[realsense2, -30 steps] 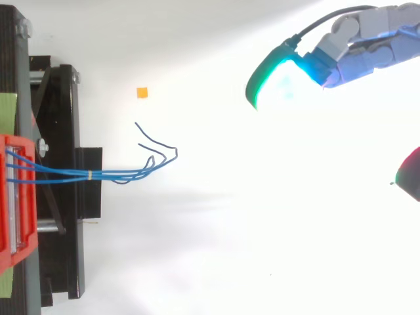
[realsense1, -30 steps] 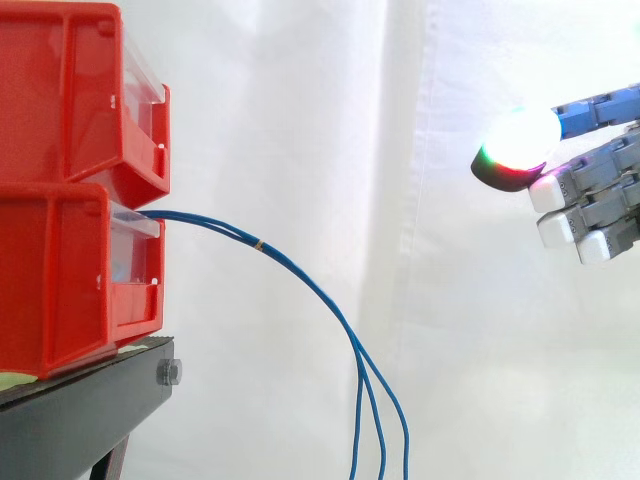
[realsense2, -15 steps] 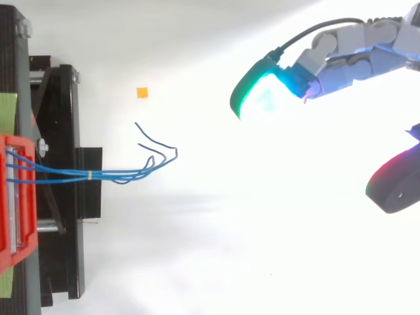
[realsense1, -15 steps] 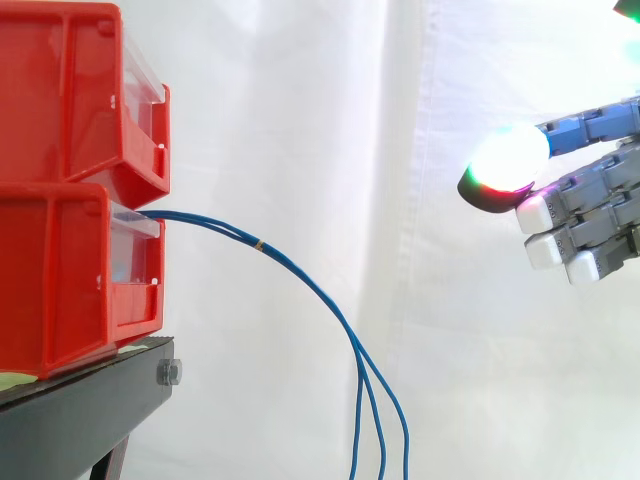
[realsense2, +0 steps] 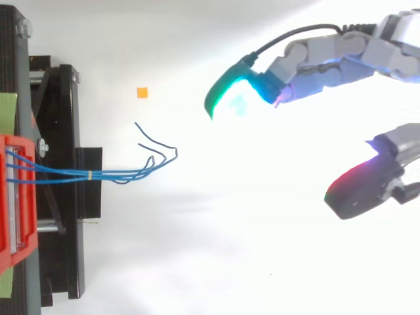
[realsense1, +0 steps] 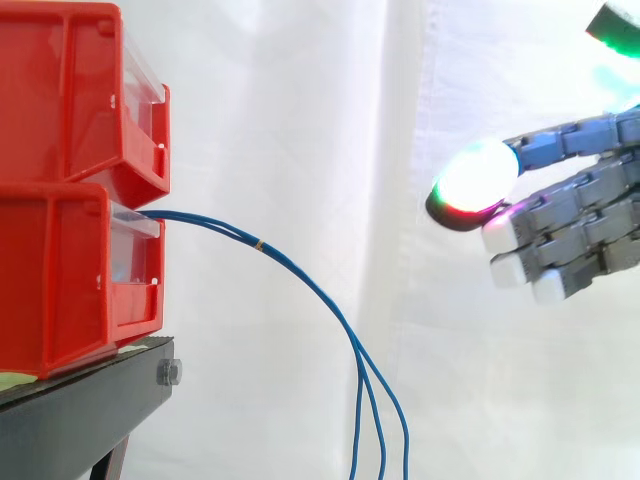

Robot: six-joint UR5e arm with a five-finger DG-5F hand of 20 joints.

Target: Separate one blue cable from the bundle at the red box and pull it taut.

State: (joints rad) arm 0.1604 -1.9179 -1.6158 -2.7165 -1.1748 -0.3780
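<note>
Across from me stands a black stand [realsense1: 90, 415] with two red bins stacked on its top: the lower red bin [realsense1: 70, 270] rests directly on the stand and the upper red bin [realsense1: 70, 90] sits directly on the lower one. A pale green strip [realsense2: 6, 108] lies on the stand's top, peeking out from under the lower bin, and a silver bolt [realsense1: 170, 373] shows at the stand's front edge. From above, I see a small orange square [realsense2: 142, 92] lying on the white surface [realsense2: 197, 262], apart from the stand.
</note>
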